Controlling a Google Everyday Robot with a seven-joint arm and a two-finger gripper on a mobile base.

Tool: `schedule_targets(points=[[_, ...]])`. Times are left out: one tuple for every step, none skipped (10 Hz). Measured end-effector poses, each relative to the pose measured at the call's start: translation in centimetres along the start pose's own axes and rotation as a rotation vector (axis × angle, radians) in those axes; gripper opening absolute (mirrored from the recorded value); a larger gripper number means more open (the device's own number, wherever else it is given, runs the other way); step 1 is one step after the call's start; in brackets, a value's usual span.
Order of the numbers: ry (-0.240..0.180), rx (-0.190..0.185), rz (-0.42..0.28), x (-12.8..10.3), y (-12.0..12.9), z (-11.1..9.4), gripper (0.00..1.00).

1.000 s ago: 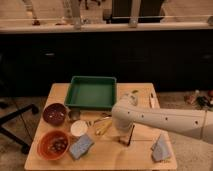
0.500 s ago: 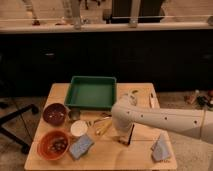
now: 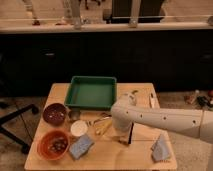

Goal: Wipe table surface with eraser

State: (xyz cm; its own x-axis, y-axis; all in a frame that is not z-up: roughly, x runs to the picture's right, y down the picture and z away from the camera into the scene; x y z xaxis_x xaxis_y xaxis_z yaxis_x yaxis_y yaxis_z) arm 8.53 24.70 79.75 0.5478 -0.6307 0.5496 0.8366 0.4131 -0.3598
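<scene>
Reaching in from the right with the gripper [image 3: 123, 136] down at the table [image 3: 142, 156], near its front middle. Cannot tell whether clamped or slack. Apparently at the eraser [image 3: 131, 135], dark edge upright just beside. Judged early in the job, with most bare wood around the green tray [image 3: 92, 94] left to wipe.

The table surface [image 3: 116, 158] carries tray [image 3: 93, 80], bowls [image 3: 54, 113], pads [image 3: 81, 146]; gripper [image 3: 126, 136] down near its front.

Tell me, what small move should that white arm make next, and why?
Probably opening the gripper where it is, to let go: the gripper is down at the tabletop near its front middle, apparently with the eraser beneath it, and bare wood lies beside it.
</scene>
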Motion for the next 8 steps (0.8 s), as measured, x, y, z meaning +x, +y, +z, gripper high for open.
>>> schedule_targets(points=[[-0.002,0.000,-0.006,-0.1,0.0,0.1,0.07],[0.001,0.001,-0.008,-0.1,0.0,0.0,0.15],[0.009,-0.005,-0.001,-0.1,0.1,-0.2,0.26],[0.009,-0.003,0.003,-0.1,0.1,-0.3,0.33],[0.012,-0.002,0.008,-0.2,0.0,-0.5,0.43],[0.015,0.000,0.008,-0.3,-0.1,-0.7,0.53],[0.017,0.000,0.006,-0.3,-0.3,-0.9,0.64],[0.020,-0.001,0.002,-0.3,-0.4,-1.2,0.75]])
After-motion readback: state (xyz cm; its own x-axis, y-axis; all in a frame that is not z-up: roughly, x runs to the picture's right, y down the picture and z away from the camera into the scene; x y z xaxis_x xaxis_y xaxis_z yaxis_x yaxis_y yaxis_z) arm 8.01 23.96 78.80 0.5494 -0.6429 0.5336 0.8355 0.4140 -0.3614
